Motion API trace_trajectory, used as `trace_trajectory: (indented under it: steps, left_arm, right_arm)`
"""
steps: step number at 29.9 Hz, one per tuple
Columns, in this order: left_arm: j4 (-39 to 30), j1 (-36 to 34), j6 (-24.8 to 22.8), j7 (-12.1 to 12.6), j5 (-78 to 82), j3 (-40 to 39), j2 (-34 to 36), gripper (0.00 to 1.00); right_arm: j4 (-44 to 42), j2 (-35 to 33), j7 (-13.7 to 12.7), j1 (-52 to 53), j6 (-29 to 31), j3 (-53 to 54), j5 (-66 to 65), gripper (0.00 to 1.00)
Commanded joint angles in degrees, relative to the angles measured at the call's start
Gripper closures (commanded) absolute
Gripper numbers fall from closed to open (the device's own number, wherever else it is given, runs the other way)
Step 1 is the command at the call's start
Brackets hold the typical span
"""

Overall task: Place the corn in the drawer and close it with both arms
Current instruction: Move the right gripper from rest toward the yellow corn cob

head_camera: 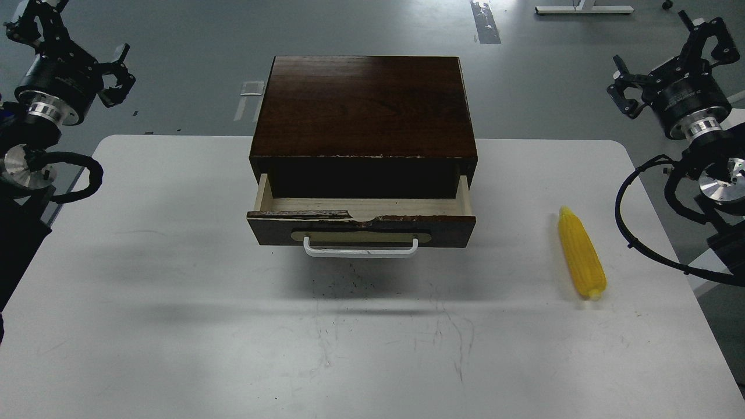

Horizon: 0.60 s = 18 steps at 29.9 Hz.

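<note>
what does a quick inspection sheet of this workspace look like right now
surface: white table, scuffed and scratched near the middle front
job's things: corn lies on the table right of the cabinet; drawer partly open, nothing seen inside, chipped top edge, white handle
clutter: nothing seen
grippers: left gripper and right gripper raised off the table, holding nothing, both open
cables: black cable loops by the right arm, another by the left
surroundings: grey floor with tape marks
</note>
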Motion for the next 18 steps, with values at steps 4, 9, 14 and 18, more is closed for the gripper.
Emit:
trace_trajectory:
  steps: [4, 9, 14, 18]
  left_arm:
    - [-0.1, 0.2, 0.0, -0.7, 0.0, 0.1, 0.1, 0.02]
    - [-0.1, 0.4, 0.0, -0.6, 0.5, 0.7, 0.2, 0.02]
    - [-0.8, 1.3, 0.0, -0.7, 0.7, 0.6, 1.2, 0.02]
    - [-0.8, 1.3, 0.0, -0.8, 0.6, 0.4, 1.0, 0.02]
  right_arm:
    - [0.2, -0.6, -0.1, 1.2, -0.2, -1.1, -0.4, 0.0]
    - [0.1, -3.4, 0.0, 5.3, -0.5, -6.8, -1.6, 0.0]
    - [1.0, -10.7, 0.3, 14.5, -0.1, -20.2, -5.6, 0.0]
    - [4.5, -15.5, 0.3, 19.2, -0.2, -27.6, -10.5, 0.0]
